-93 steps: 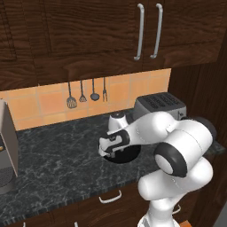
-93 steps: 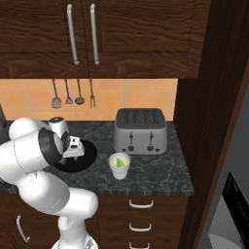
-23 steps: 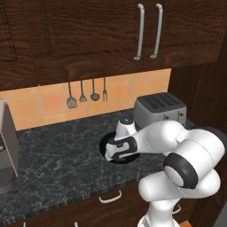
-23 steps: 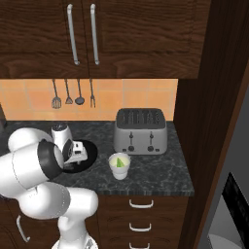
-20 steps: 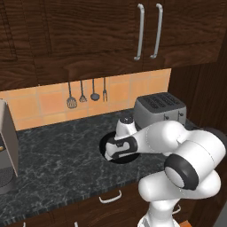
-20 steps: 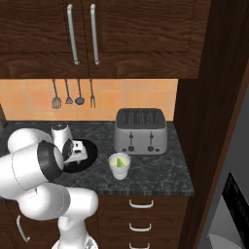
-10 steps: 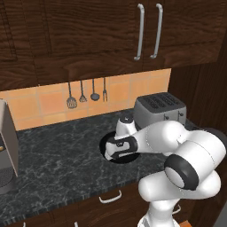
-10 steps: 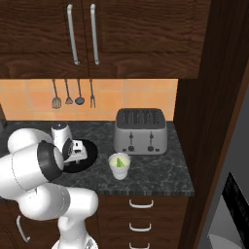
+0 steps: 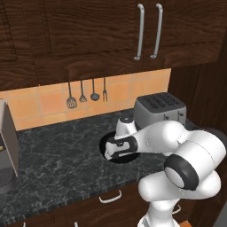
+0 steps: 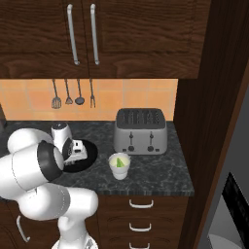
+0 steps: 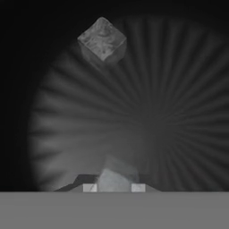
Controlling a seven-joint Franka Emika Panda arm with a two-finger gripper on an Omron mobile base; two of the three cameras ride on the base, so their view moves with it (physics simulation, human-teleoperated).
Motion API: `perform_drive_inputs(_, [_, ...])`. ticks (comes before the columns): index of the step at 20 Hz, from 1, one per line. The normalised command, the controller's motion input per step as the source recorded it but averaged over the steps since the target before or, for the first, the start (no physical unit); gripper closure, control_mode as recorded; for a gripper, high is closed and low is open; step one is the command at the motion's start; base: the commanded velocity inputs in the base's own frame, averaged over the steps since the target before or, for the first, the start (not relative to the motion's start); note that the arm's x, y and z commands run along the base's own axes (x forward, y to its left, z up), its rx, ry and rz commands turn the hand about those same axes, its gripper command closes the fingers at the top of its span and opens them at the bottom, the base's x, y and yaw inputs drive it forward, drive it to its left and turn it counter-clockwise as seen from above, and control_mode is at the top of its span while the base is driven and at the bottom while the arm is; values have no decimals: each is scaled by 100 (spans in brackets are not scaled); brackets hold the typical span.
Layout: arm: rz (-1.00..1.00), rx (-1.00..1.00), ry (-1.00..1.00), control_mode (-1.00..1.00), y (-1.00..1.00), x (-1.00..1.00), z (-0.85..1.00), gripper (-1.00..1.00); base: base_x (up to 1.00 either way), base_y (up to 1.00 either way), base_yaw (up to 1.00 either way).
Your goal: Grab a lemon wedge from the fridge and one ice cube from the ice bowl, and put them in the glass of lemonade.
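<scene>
Hand view: jaws apparently clamp one ice cube (image 11: 117, 177); base views mask it.

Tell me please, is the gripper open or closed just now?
Gripper: closed on an ice cube inside the ice bowl.

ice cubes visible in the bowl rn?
2. One translucent grey ice cube lies loose on the ribbed floor of the wide black bowl; another sits between the jaws. Others may be hidden.
</scene>
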Motion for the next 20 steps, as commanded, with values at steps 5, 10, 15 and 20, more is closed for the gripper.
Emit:
perform_drive_inputs(5, [0,8,-5,-100,-10,-1,18,100,0,0,0])
perform_drive_inputs(10, [0,11,0,-100,-13,0,25,100,0,0,0])
perform_drive_inputs(15, [-2,8,0,-100,-5,-21,23,100,0,0,0])
perform_drive_inputs(20, [-2,-2,2,-100,-40,-9,78,100,0,0,0])
